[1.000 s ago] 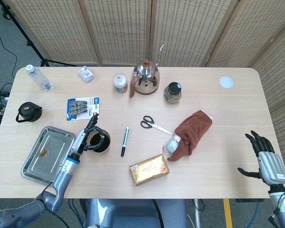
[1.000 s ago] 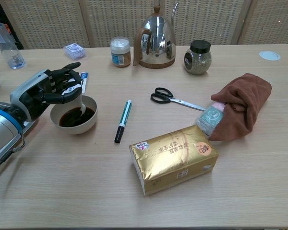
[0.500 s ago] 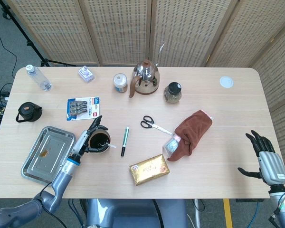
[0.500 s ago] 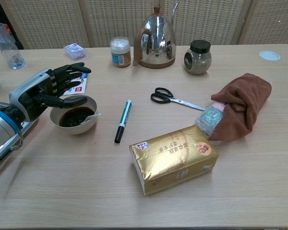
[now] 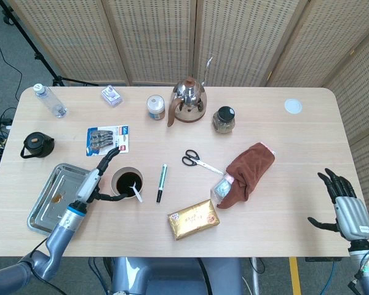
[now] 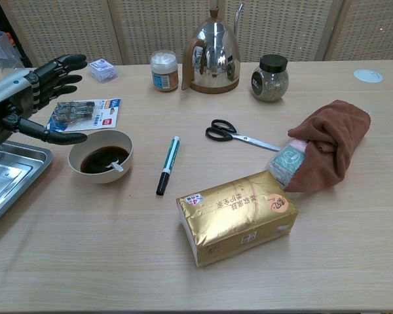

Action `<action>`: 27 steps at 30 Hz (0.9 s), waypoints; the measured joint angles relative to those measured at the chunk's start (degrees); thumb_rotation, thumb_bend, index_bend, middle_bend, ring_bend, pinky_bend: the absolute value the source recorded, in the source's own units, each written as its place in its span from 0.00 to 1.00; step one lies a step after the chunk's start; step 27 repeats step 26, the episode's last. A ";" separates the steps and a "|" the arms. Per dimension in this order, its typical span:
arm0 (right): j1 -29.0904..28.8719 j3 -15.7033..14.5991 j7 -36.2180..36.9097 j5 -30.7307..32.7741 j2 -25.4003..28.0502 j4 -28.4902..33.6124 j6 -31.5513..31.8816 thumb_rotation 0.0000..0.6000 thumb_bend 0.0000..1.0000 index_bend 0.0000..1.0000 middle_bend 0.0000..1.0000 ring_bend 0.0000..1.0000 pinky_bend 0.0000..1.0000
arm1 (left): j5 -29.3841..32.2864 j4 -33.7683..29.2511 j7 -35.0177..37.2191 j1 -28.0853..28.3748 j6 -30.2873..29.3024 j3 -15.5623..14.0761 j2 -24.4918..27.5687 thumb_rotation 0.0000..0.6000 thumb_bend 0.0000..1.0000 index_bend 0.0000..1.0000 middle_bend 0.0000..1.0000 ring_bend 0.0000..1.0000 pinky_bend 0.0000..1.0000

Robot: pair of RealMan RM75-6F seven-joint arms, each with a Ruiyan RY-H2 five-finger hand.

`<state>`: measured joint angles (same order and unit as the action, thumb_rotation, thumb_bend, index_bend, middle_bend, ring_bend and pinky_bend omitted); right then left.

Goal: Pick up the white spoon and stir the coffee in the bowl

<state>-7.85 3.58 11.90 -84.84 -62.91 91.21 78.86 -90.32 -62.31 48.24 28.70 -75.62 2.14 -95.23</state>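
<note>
Spoon resting in the coffee

Left hand [image 6: 26, 104] hangs open and empty beside the bowl [image 6: 99, 157]; white spoon [image 6: 115, 164] leans inside against the rim; stirring seems finished; next, clearing the arm away; right hand [image 5: 346, 208] idles open.

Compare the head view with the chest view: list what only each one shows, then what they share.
Only the head view shows the right hand, open and over the table's front right corner, and the black lid at the far left.

Only the chest view shows the label print on the gold packet clearly.

Both show the left hand open beside the bowl of coffee, the white spoon resting in the bowl with its handle on the rim, the metal tray, marker, scissors, kettle and brown cloth.
</note>
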 measured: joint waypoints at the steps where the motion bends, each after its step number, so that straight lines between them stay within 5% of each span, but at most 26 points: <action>1: 0.11 0.10 -1.12 -0.26 -0.20 -0.29 0.72 1.00 0.00 0.00 0.00 0.00 0.00 | 0.32 -1.99 -3.88 -0.63 -0.19 -0.21 2.11 1.00 0.08 0.01 0.00 0.00 0.00; 11: 1.47 1.02 -8.44 -3.66 -3.57 -3.58 8.28 1.00 0.00 0.00 0.00 0.00 0.00 | 7.19 -25.24 -36.27 -10.14 -4.28 -2.24 22.95 1.00 0.09 0.01 0.00 0.00 0.00; 17: 1.67 1.08 -8.44 -4.34 -3.88 -3.88 9.10 1.00 0.00 0.00 0.00 0.00 0.00 | 8.58 -26.64 -38.07 -16.35 -9.51 -3.59 26.38 1.00 0.09 0.00 0.00 0.00 0.00; 27: 1.72 1.00 -8.41 -4.64 -3.89 -3.95 9.28 1.00 0.00 0.00 0.00 0.00 0.00 | 7.68 -23.89 -35.76 -17.80 -10.34 -2.77 26.15 1.00 0.10 0.00 0.00 0.00 0.00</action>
